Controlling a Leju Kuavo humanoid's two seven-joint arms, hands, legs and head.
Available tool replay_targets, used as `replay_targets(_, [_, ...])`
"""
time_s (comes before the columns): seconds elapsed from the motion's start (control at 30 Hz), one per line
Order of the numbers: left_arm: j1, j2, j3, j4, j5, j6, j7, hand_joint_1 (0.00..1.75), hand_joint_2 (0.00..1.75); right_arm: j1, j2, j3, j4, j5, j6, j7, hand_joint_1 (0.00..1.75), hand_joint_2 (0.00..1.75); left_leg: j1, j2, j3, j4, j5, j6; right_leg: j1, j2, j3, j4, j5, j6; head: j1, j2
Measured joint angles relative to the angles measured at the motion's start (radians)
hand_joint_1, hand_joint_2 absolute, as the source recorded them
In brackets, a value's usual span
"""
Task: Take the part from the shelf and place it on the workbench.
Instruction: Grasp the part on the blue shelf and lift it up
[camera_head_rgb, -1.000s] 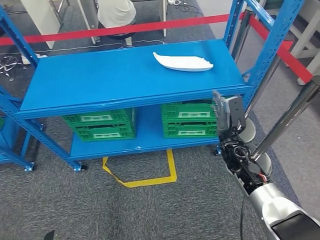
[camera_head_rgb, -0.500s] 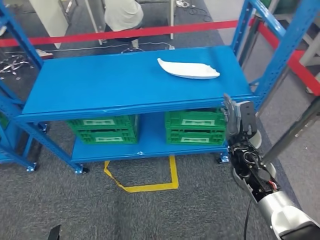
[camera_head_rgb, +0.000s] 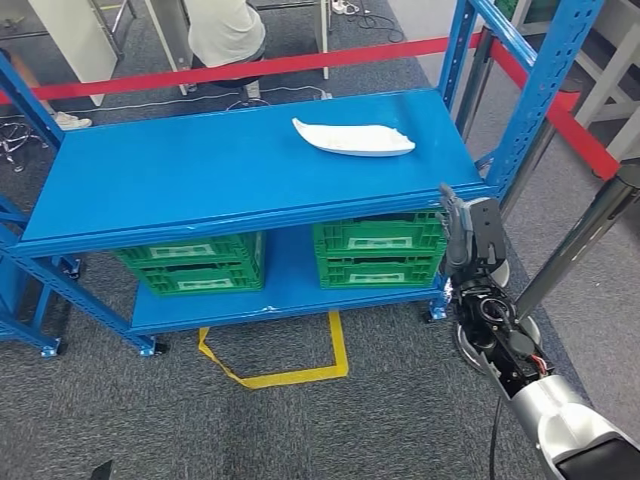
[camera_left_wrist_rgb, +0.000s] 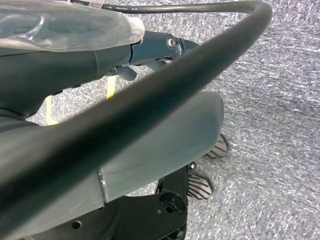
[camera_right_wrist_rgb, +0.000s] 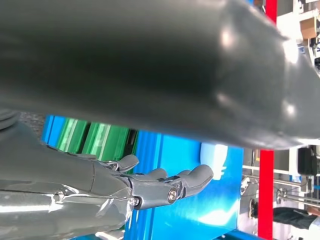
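The right hand, fingers out and empty, should rise over the shelf edge toward the part.

Grey carpet with yellow floor tape, red barrier tape beyond, green crates below.

Bright, even light from above in the head view; soft sheen on the top board of the blue shelf, light shade under it around the green crates. Sharp there, slightly bent toward the edges. Close, blurred grey covers in both wrist views; perhaps glare on the shelf board beyond the right hand.
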Motion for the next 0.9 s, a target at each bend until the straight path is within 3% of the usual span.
replay_targets(0.63, [0.000, -0.001, -0.002, 0.000, 0.033, 0.000, 0.001, 0.00, 0.00, -0.034, 0.009, 0.013, -0.004, 0.060, 0.039, -0.017, 0.00, 0.00, -0.002, -0.001, 0.000, 0.002, 0.000, -0.002, -0.002, -0.003, 0.006, -0.007, 0.003, 0.002, 0.010, 0.000])
replay_targets(0.9, [0.000, 0.000, -0.002, 0.000, 0.046, 0.002, 0.001, 0.00, 0.00, -0.054, 0.030, 0.023, 0.006, 0.064, 0.046, -0.021, 0.00, 0.00, -0.003, -0.002, -0.007, 0.015, -0.006, 0.009, -0.005, -0.004, 0.006, -0.009, 0.006, 0.009, 0.002, 0.000])
